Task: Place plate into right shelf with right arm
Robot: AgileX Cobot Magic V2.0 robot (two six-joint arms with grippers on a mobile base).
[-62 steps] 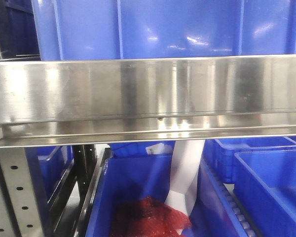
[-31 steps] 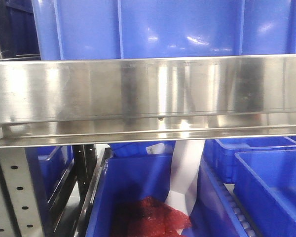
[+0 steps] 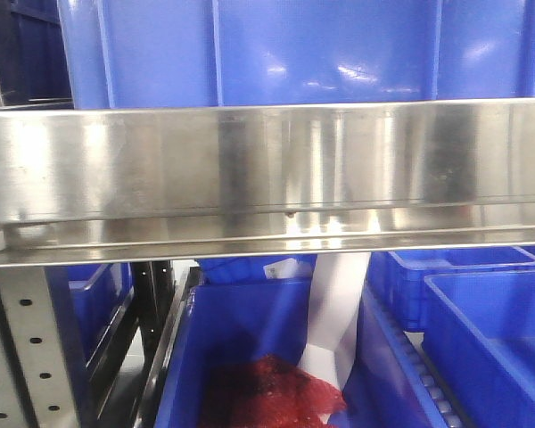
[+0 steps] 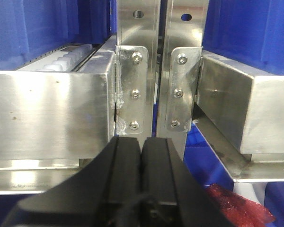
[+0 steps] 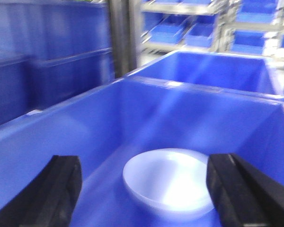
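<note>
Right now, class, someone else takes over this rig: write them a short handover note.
Left gripper: fingers shut, empty, facing the steel shelf uprights.
Right gripper: fingers open, empty, above the plate.
The plate lies flat in a blue bin, between the fingers, apparently not touched.
Done: the right arm appears to have released the plate into the bin.
Left: confirm this bin is on the right shelf; withdraw the arm.

We see the round white plate (image 5: 169, 183) lying flat on the floor of a deep blue bin (image 5: 109, 123).

Glossy plastic plate (image 5: 169, 182), shiny brushed-steel shelf (image 3: 267, 169), smooth plastic bins (image 5: 132, 123)
</note>
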